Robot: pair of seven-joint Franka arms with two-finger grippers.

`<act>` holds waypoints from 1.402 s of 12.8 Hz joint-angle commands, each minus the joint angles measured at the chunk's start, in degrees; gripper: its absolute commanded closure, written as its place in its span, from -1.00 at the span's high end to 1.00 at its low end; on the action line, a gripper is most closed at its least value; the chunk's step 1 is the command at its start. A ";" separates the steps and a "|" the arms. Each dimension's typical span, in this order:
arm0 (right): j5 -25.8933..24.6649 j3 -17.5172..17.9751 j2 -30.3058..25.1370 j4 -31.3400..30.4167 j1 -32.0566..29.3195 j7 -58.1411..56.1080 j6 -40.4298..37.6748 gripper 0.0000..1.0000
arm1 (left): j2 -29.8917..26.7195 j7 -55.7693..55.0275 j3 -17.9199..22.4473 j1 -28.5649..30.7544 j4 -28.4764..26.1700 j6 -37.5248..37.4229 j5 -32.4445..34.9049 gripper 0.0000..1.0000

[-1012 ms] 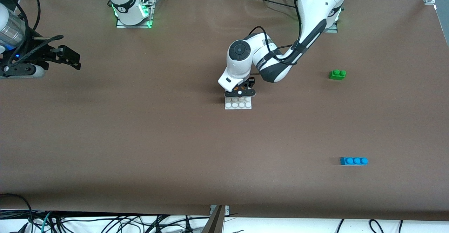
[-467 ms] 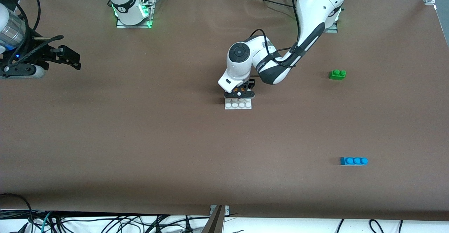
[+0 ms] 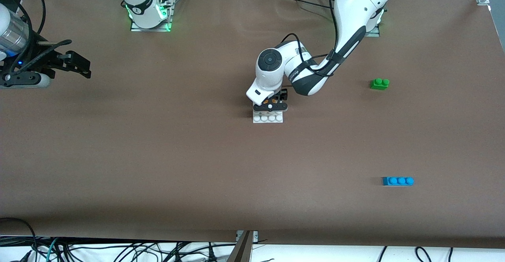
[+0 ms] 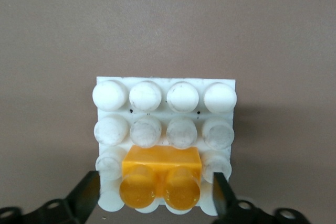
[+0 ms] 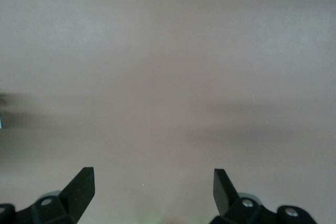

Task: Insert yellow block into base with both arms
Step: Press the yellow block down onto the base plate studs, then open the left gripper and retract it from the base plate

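On base [image 4: 165,109]: yellow block [image 4: 161,177] seated (apparently); left end effector [image 4: 157,195] apart, right end effector [image 5: 152,187] apart.

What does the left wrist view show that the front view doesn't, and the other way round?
Only the left wrist view shows the yellow block clearly: it sits on the studs at one edge of the base, with the open fingers standing clear on either side. Only the front view shows the green brick, the blue brick, and the right gripper waiting, open, at the right arm's end of the table. Both show the left gripper at the base and the brown tabletop.
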 commanded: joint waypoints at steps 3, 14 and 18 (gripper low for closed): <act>-0.28 0.38 -0.46 -0.25 -0.38 0.60 -2.47 1.00 | -8.24 -0.05 -0.96 2.26 0.25 -8.15 -3.99 1.00; -0.19 0.47 -0.11 0.10 -0.29 -0.19 -1.42 1.00 | -21.70 31.74 1.03 21.88 17.57 -34.72 -16.39 1.00; -0.19 0.47 -0.11 0.10 -0.29 -0.19 -1.07 1.00 | -26.63 49.12 22.87 13.30 15.20 -34.37 -23.65 1.00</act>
